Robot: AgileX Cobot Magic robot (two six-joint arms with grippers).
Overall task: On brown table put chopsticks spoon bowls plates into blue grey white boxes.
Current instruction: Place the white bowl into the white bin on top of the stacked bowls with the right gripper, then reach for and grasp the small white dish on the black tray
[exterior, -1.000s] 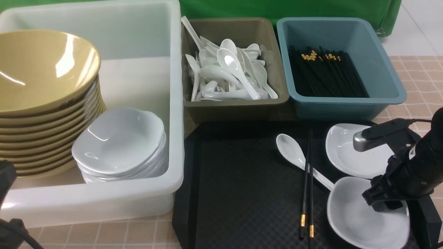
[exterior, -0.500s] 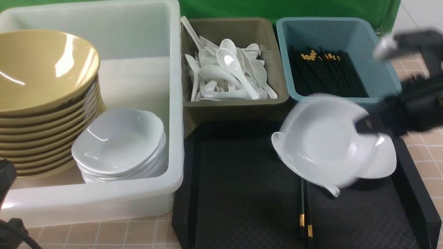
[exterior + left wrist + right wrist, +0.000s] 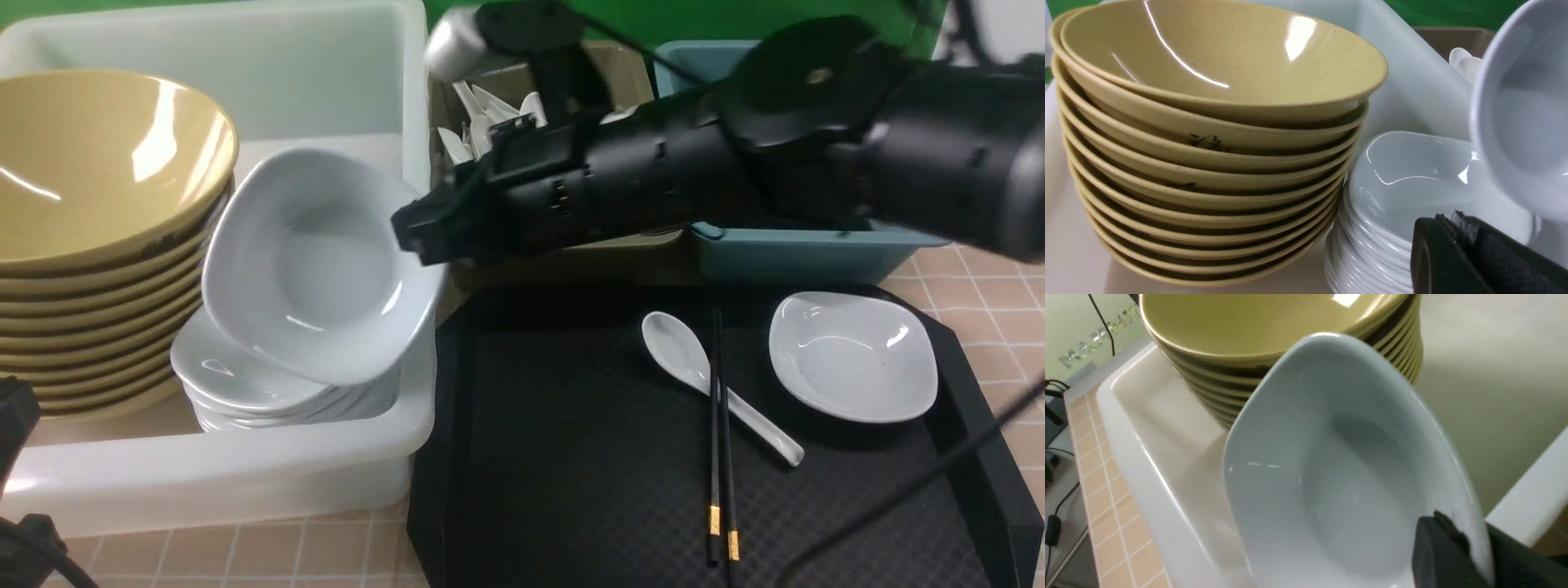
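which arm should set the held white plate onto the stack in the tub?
Right. The right end effector grips the tilted plate by the rim, over the plate stack in the white tub. The left end effector is shut and empty.

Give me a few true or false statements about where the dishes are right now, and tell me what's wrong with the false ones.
1. The right claw grips a white plate, tilted above the plate stack in the white tub. True.
2. The black tray has nothing on it. False: a spoon, chopsticks and a second plate lie on it.
3. The yellow bowls are stacked inside the white tub. True.
4. The chopsticks lie well apart from the spoon. False: they cross its handle.
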